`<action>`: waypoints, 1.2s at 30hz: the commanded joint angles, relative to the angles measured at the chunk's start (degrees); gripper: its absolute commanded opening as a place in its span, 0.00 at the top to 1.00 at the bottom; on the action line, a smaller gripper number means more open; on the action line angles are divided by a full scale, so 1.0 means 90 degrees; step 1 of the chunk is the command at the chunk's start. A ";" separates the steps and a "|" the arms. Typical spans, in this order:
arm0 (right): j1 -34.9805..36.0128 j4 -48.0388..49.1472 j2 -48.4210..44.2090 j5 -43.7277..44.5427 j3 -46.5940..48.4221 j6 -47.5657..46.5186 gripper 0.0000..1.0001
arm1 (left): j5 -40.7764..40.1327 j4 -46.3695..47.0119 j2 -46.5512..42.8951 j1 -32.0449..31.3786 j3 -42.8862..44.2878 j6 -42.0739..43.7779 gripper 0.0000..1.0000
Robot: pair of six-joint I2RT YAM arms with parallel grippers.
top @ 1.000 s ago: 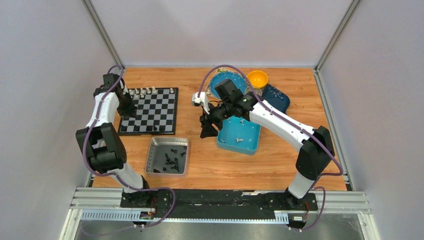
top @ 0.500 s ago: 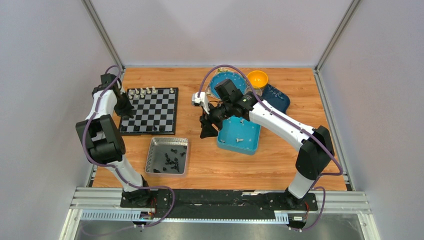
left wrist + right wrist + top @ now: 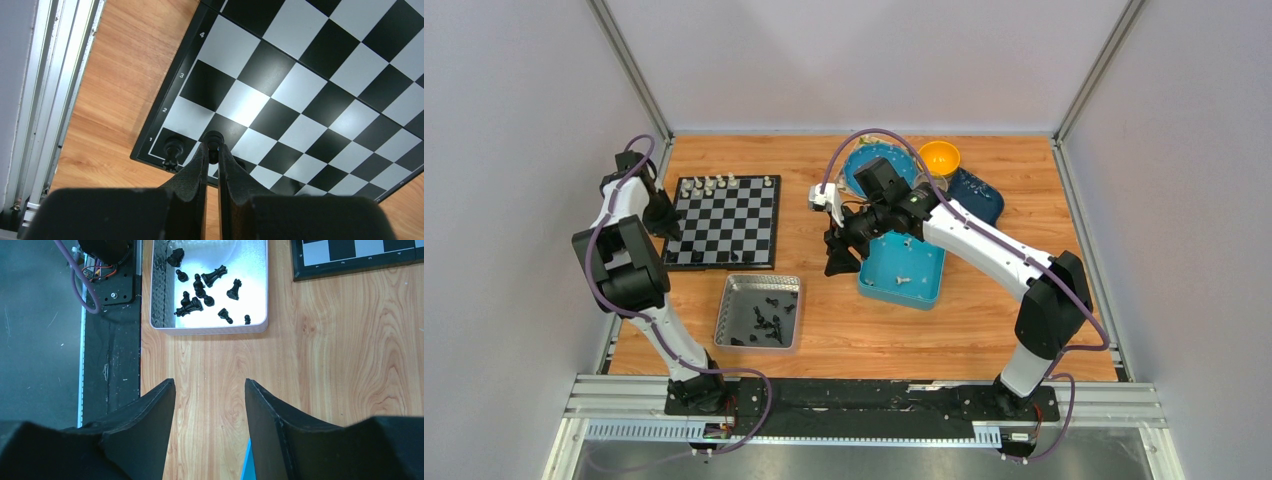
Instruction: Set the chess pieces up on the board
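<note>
Left arm shifted toward left frame edge. Left hand (image 3: 213,151) clenched on black piece (image 3: 214,136) over board (image 3: 300,85), lower-left corner, beside standing piece (image 3: 173,148). Lower vertically, centre on square, then release. Right hand (image 3: 210,405) released, empty.

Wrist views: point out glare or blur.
Left wrist view: glare whitens the black-and-white checkered chessboard; the left gripper, shut on a black chess piece, looks soft. Right wrist view: the silver metal tray is blown out; the open right gripper looks featureless black.
</note>
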 commanded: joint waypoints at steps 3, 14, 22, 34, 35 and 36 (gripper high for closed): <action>-0.0024 0.0060 0.0098 -0.0139 0.0268 0.0051 0.43 | -0.0064 0.0011 0.0160 0.0170 0.0280 0.0172 0.92; -0.0044 0.0060 0.0107 -0.0129 0.0258 0.0041 0.43 | -0.0190 -0.0028 0.0413 0.0268 0.0338 0.0182 0.90; -0.0054 0.0060 0.0117 -0.0139 0.0248 0.0051 0.43 | -0.0181 -0.0037 0.0501 0.0297 0.0348 0.0163 0.88; -0.0073 0.0051 0.0098 -0.0139 0.0238 0.0051 0.43 | -0.0191 -0.0076 0.0531 0.0307 0.0348 0.0172 0.71; -0.0073 0.0050 0.0098 -0.0139 0.0238 0.0041 0.43 | -0.0345 -0.0076 0.0521 0.0307 0.0348 0.0153 0.69; -0.0063 0.0060 0.0098 -0.0139 0.0238 0.0051 0.43 | -0.0347 -0.0086 0.0511 0.0307 0.0367 0.0163 0.67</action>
